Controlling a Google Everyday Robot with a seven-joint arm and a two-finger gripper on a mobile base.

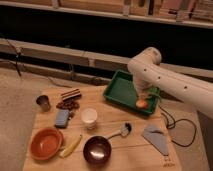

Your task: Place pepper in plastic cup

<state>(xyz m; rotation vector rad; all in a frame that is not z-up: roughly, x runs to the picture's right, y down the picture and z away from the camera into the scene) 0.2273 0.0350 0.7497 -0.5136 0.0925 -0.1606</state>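
The plastic cup [89, 118] is short and white and stands upright near the middle of the wooden table [135, 150]. My white arm comes in from the right, bends at an elbow [145, 62] and reaches down towards the green tray [122, 90]. My gripper [145, 95] is high over the tray's right part, above an orange item [142, 104]. A small dark-green bit [154, 93] shows at the gripper's right side. I cannot tell if it is the pepper or if it is held. The gripper is a tray's width right of the cup.
A metal cup [44, 103], a brown bar [70, 94], a dark pile [67, 105] and a blue item [62, 118] stand at the left. An orange bowl [46, 143], a yellow banana-like item [71, 146], a dark bowl [97, 150], a spoon [122, 131] and a grey cloth [156, 138] lie along the front.
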